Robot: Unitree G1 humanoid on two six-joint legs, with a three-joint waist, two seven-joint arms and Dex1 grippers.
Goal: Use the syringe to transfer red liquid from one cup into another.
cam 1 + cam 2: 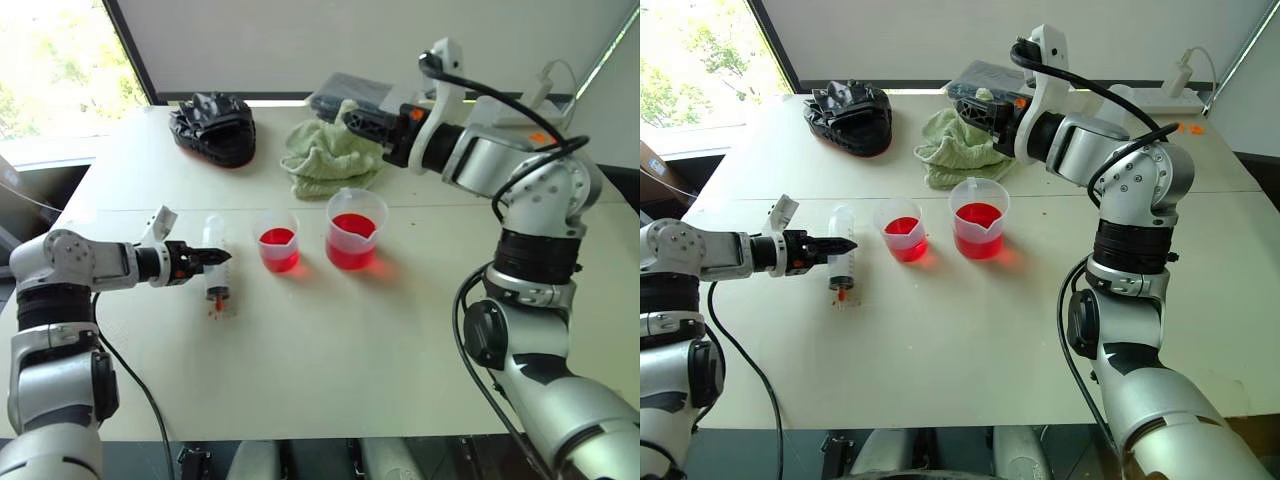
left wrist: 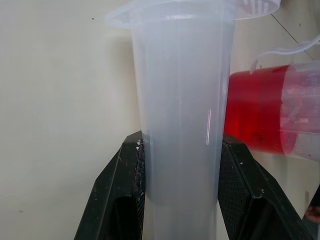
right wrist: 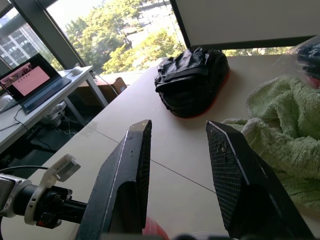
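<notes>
The syringe, a clear tube with a red-stained tip, lies roughly level with its tip toward the front of the table. I cannot tell whether the tip touches. My left gripper is shut on the middle of its barrel, one black finger on each side. To its right stand the smaller cup and then the larger cup, each holding red liquid. My right gripper hangs open above the back of the table with nothing between its fingers.
A crumpled green towel lies behind the cups, under the right gripper. A black bag sits at the back left and a dark flat object behind the towel. A white power strip lies at the back right.
</notes>
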